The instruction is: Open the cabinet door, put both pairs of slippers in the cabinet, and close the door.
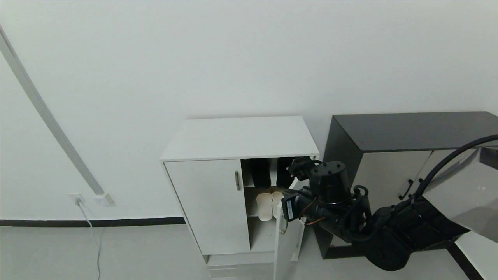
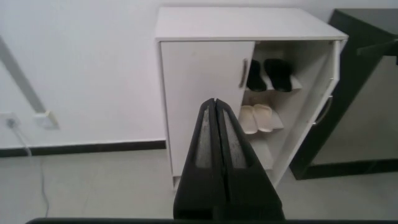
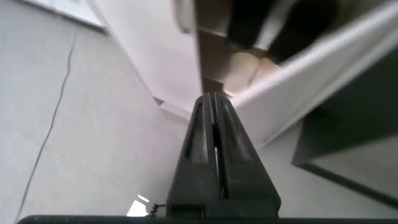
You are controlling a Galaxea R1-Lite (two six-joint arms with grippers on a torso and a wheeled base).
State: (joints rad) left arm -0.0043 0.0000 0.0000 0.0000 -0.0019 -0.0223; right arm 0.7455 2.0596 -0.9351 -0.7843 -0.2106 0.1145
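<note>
A white two-door wooden cabinet (image 1: 237, 138) stands on the grey floor (image 1: 136, 252) against the white wall. Its left door (image 1: 206, 206), with a slim metal bar handle (image 1: 237, 180), is closed. Its right door (image 1: 288, 245) stands swung out toward the robot. In the open half, a pair of black slippers (image 1: 260, 173) sits on the upper shelf. A pair of cream slippers (image 1: 265, 206) sits side by side on the shelf below it.

The right gripper (image 3: 213, 98) is just beside the free edge of the open door, near its top. Its jaws are pressed together with nothing between them; whether they touch the door cannot be told. A small white label on that arm's wrist carries print too small to read.

The left gripper (image 2: 214, 102) hangs well apart from the cabinet and faces its front. Its jaws are likewise closed tight and empty.

Just beside the white cabinet, on the right, stands a black-topped cabinet with grey doors (image 1: 412, 130). On the left, a wall socket (image 1: 78, 199) has a pale cable running down to the floor. A grey conduit (image 1: 46, 112) slants up the wall.
</note>
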